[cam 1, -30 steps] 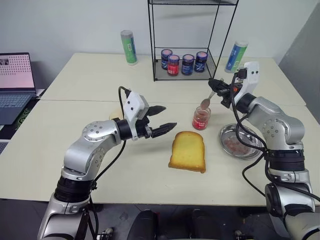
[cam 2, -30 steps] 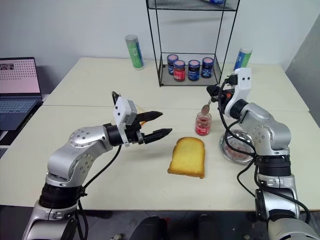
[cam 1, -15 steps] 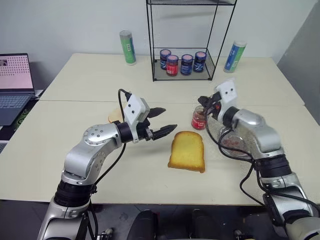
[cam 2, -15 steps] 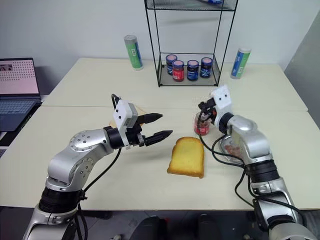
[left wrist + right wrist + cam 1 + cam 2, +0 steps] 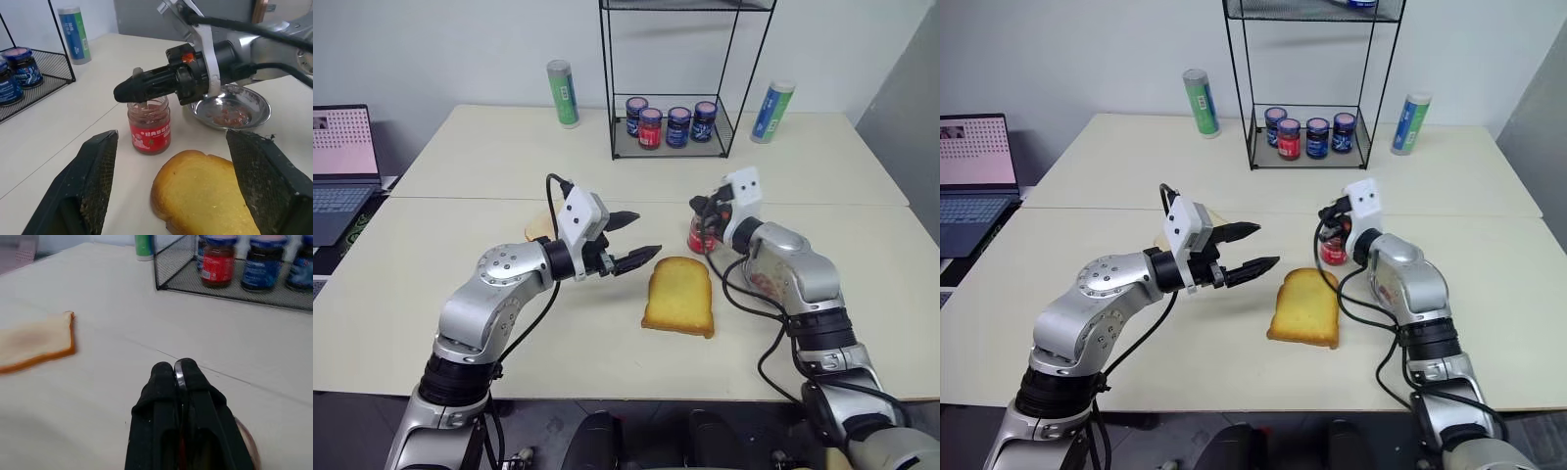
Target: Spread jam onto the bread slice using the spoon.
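Jam (image 5: 149, 128) sits in a small clear jar with a red label, open-topped, on the cream table (image 5: 460, 294), just beyond the far right corner of the bread slice (image 5: 680, 296). We note the slice lies flat near the table's front middle, golden-yellow with a darker edge, its top bare of any red. We see the right gripper (image 5: 126, 90) poised level directly over the jar mouth, its two black fingers pressed together on the spoon (image 5: 140, 100); a sliver of silver metal shows between the finger tips in the right wrist view, and in the left wrist view a short length of the spoon reaches from the tips down into the jar. We cannot tell how deep the bowl sits in the jam. We record the left gripper (image 5: 636, 235) held above the table to the left of the bread slice, fingers spread wide, holding nothing, pointing toward the slice and jar. A round steel dish (image 5: 230, 105) with red smears lies just right of the jar, behind the right forearm. A second, paler slice (image 5: 34, 341) lies on the table behind the left arm. Farther back stands a black wire rack (image 5: 671, 137) with four small jars on its lower shelf, a green can (image 5: 564, 93) to its left and another can (image 5: 771, 111) to its right. A laptop (image 5: 342, 162) sits at the far left.
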Robot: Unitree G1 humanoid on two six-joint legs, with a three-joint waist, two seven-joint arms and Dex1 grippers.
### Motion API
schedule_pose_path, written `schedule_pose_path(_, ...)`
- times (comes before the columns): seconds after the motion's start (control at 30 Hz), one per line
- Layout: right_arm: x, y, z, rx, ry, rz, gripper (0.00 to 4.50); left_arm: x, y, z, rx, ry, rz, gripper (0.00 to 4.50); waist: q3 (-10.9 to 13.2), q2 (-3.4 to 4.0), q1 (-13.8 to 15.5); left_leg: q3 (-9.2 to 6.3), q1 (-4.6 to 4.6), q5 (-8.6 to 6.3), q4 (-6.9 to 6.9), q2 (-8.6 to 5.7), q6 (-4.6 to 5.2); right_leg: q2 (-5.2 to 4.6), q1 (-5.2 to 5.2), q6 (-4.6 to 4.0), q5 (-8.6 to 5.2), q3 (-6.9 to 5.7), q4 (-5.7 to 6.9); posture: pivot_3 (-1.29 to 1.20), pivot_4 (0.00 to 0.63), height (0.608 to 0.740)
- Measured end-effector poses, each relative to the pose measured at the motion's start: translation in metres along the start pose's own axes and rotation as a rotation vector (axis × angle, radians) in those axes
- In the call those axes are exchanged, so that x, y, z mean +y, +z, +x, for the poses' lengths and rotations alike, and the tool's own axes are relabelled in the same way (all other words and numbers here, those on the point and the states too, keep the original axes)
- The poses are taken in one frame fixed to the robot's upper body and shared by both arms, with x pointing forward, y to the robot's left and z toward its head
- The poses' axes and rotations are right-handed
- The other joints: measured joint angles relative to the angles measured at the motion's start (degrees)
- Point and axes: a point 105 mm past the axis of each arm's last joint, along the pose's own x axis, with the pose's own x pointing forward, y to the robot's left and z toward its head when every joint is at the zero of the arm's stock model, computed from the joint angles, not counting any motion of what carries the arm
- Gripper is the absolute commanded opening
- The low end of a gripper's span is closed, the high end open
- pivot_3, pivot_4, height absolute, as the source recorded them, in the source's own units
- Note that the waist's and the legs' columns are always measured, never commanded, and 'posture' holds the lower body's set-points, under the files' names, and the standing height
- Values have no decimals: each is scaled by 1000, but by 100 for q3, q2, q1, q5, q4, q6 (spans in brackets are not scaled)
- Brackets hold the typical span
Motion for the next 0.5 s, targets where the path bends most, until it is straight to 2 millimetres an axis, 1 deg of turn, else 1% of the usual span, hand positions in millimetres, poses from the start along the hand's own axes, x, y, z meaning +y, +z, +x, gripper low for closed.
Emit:
schedule_pose_path(0.3,-25,10,-4,-17,-108,387,29,0,0,0,1,5,6,3661,1,1,-6,0,0,0,-2,0,0,1,-1,-1,0,0,0,0,150,740)
schedule_pose_path(0.4,-30,15,-6,-32,-123,473,29,1,0,0,2,7,10,3661,1,2,-10,0,0,0,-3,0,0,1,-2,-1,0,0,0,0,150,740)
schedule_pose_path(0.5,-35,15,-9,-33,-137,532,29,1,0,0,1,8,11,3661,1,2,-11,1,-1,0,-3,-1,0,1,-2,-1,0,0,0,0,150,740)
